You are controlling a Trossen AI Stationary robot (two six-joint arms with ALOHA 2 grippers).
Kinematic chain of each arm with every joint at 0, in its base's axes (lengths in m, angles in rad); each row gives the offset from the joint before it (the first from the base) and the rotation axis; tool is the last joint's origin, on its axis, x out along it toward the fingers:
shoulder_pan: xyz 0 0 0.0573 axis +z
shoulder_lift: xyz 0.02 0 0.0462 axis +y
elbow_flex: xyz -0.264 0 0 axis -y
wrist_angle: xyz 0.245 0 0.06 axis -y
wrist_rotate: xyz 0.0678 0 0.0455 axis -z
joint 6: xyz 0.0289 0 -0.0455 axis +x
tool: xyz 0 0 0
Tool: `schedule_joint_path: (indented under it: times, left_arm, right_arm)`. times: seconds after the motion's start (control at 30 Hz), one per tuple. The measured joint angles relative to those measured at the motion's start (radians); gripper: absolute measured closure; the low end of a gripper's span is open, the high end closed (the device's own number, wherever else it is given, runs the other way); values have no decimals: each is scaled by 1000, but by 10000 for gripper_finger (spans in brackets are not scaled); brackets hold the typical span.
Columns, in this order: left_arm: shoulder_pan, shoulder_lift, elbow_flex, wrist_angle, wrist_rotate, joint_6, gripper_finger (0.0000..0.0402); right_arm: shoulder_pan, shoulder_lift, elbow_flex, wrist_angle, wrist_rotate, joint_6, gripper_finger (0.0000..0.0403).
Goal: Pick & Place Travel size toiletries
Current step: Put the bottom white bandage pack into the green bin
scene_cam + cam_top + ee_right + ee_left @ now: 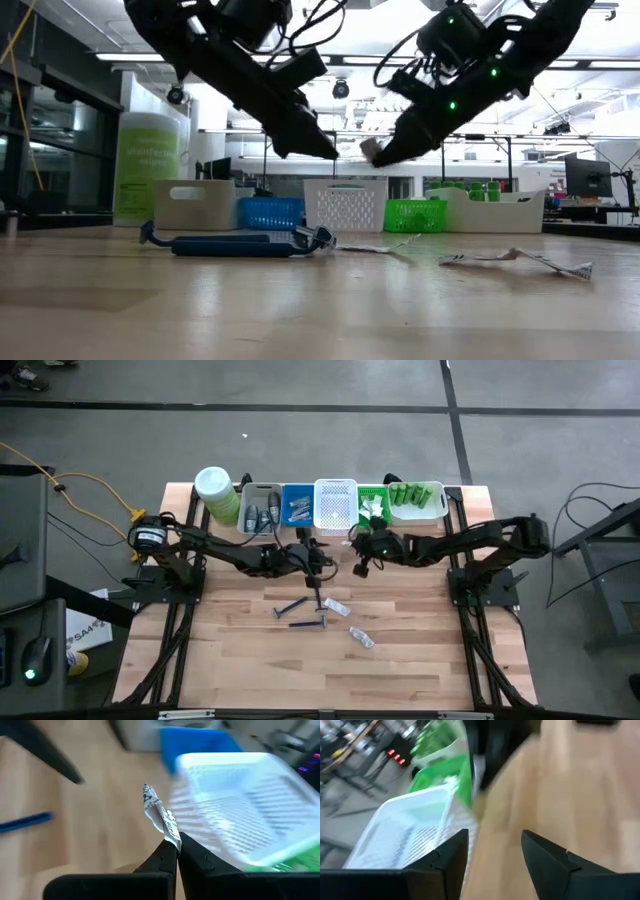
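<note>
My right gripper (176, 847) is shut on a white printed sachet (159, 812) and hangs above the table just in front of the white bin (335, 505). My left gripper (495, 837) stands open beside it, nothing between its fingers, and in the low view its tips (325, 150) are close to the right gripper (378, 152). On the wood lie three blue razors (290, 607) (308, 624) and two more sachets (337, 607) (362, 638), flat on the table nearer the front. My right gripper pinches one end of the sachet (171, 836) between its two fingertips. The fingers slant downward, coming from the table's right side. The rest of the sachet sticks out beyond the fingertips, crumpled, lifted clear of the table.
Along the far edge stand a grey bin (262, 507), a blue bin (297, 505), the white bin, a green bin (372, 505) and a white tray (418, 500) with green bottles. A tall pale-green jar (215, 495) stands at the far left.
</note>
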Motion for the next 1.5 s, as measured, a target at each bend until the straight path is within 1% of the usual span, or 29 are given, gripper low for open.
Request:
schedule_joint_path:
  times: [0.13,0.2,0.27,0.37,0.47,0.6,0.7,0.77,0.93,1.1,1.17,1.27,1.4,1.5]
  left_arm:
    - [0,-55,0,-98,-87,-8,216]
    - [0,-80,0,-145,-93,-18,216]
    - [0,-101,0,-185,-93,-35,216]
    - [0,-124,0,-248,-93,-62,216]
    - [0,-135,0,-289,-93,-88,216]
    - [0,-137,0,-316,-102,-122,216]
    - [0,-137,0,-315,-104,-124,216]
    - [1,-137,0,-317,-109,-128,216]
    - [1,-138,0,-336,-137,-133,216]
    - [1,-138,-3,-369,-138,-158,216]
    - [1,-138,-26,-341,-140,-161,216]
    - [1,-160,-90,-266,-147,-164,216]
    - [1,-205,-180,-147,-147,-198,216]
    - [1,-248,-226,-101,-141,-217,216]
  right_arm:
    - [-59,-92,0,-72,89,62,401]
    - [-105,-134,1,-101,117,117,401]
    - [-162,-165,2,-136,119,162,401]
    - [-241,-171,2,-145,118,197,401]
    - [-312,-166,2,-142,77,236,401]
    - [-412,-151,7,-157,-38,278,401]
    - [-472,-129,38,-153,-83,281,401]
    - [-503,-106,69,-204,-113,281,401]
    - [-533,-29,150,-279,-106,257,401]
    - [-571,18,169,-317,-127,266,401]
    - [-588,36,169,-330,-143,279,401]
    - [-607,60,168,-337,-172,294,401]
    - [-607,75,168,-332,-214,301,396]
    - [-591,75,168,-332,-215,312,384]
